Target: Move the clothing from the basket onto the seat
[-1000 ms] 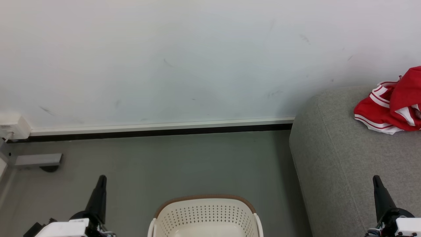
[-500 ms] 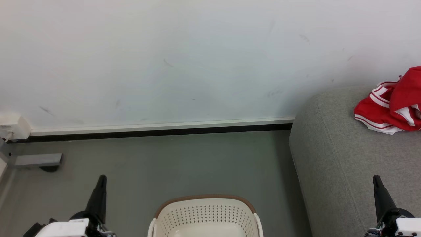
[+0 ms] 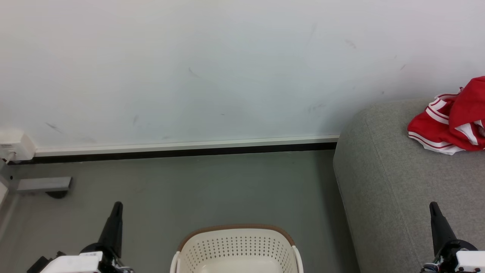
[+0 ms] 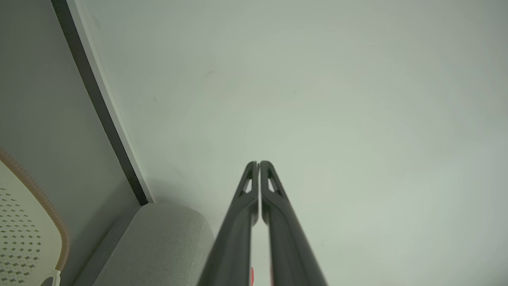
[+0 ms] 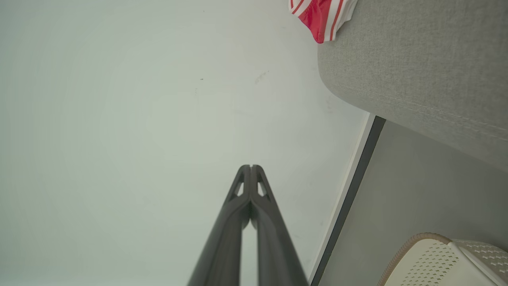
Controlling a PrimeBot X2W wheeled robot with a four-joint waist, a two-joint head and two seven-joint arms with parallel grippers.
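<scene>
Nothing really moves over the last second: same head view, both arms parked, so no progress and no setback. The left end effector (image 3: 117,207) sits at the lower left of the frame over the grey floor. Its fingers are pressed together with nothing between them, and its wrist view shows the tips touching. The basket (image 3: 237,227) pokes up at bottom centre. The bit of its inside that shows looks bare, though the rest is cut off by the frame edge. The seat (image 3: 394,178) takes up the right side, with the clothing (image 3: 449,123) bunched on it at the upper right edge. The right end effector (image 3: 433,207) is at the lower right, also closed on nothing, well below and apart from the clothing. Job looks basically done, unless something's hiding lower in the basket.
</scene>
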